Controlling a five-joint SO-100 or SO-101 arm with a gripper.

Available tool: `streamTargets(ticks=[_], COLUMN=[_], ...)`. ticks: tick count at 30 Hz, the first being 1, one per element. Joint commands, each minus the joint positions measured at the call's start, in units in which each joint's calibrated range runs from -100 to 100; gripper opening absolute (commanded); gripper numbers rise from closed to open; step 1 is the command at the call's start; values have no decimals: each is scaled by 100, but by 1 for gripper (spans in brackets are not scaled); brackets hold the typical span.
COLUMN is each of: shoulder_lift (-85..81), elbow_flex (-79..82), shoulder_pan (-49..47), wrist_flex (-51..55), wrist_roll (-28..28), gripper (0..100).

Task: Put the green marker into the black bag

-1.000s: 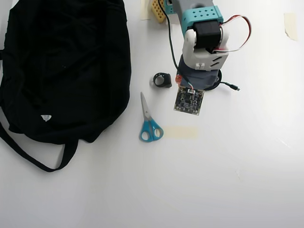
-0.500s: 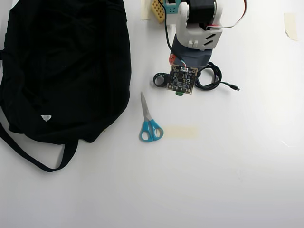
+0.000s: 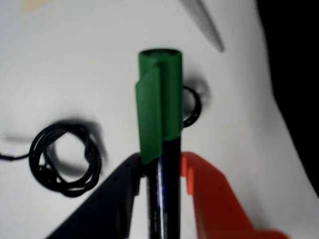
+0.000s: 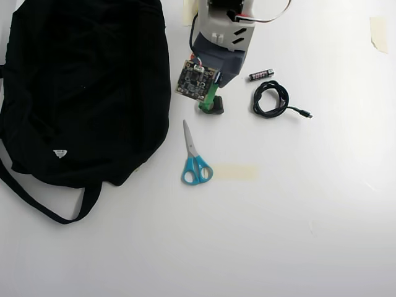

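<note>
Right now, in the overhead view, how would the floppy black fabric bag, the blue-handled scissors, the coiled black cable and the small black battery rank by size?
Largest to smallest, as they look from above:
1. Floppy black fabric bag, by far.
2. Blue-handled scissors.
3. Coiled black cable, shorter than the scissors but wider; a close call.
4. Small black battery.

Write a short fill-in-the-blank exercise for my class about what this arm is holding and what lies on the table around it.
1. The end effector is shut on the ______ marker.
2. In the overhead view, the blue-handled scissors lie to the ______ of the black bag.
3. The small battery lies just above the coiled black ______ in the overhead view.
4. In the wrist view, one finger is black and the other finger is ______.

Missing words: green; right; cable; orange
</note>
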Motion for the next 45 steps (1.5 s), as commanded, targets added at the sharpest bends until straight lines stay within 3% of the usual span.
streamTargets(ticks=[1, 11, 28, 39, 45], shoulder_lift=[-261, -784, -1099, -958, 469], elbow_flex=[108, 431, 530, 530, -9], shoulder_pan=[323, 1108, 3516, 4930, 5274], wrist_flex=[43, 51, -52, -1241, -1870], wrist_roll=[34, 128, 149, 270, 243], gripper=[2, 2, 2, 2, 2])
